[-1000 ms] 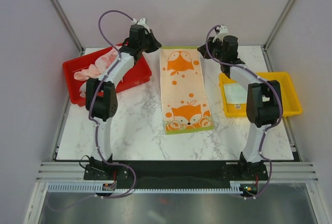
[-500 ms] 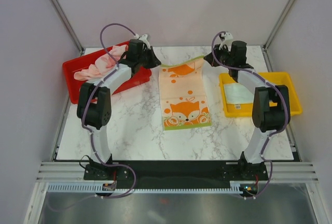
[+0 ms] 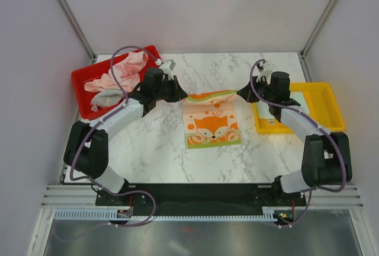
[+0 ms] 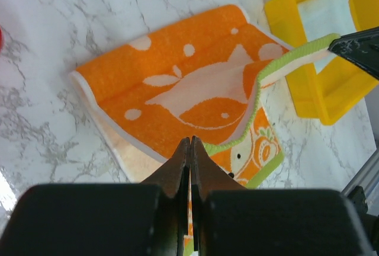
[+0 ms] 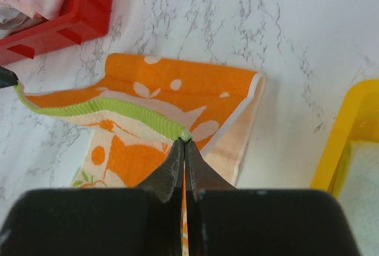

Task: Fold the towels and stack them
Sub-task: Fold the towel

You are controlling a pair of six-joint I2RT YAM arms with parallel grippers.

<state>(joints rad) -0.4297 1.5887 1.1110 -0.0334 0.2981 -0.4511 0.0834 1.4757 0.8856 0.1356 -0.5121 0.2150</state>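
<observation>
While we've got left gripper (image 3: 179, 95) and right gripper (image 3: 240, 94) clamped on green-hem corners of fox towel (image 3: 212, 128) (half folded, mid-table between red tray (image 3: 78, 85) and yellow tray (image 3: 331, 106)), uneven pull could skew fold, or corner slips.

White arms (image 3: 121, 115), black joints (image 3: 89, 152) and claws (image 4: 190, 140), looping purple cables (image 3: 127, 47).

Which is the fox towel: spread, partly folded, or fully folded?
Partly folded: left gripper and right gripper pinch the fox towel, its green edge lifted over itself.
</observation>
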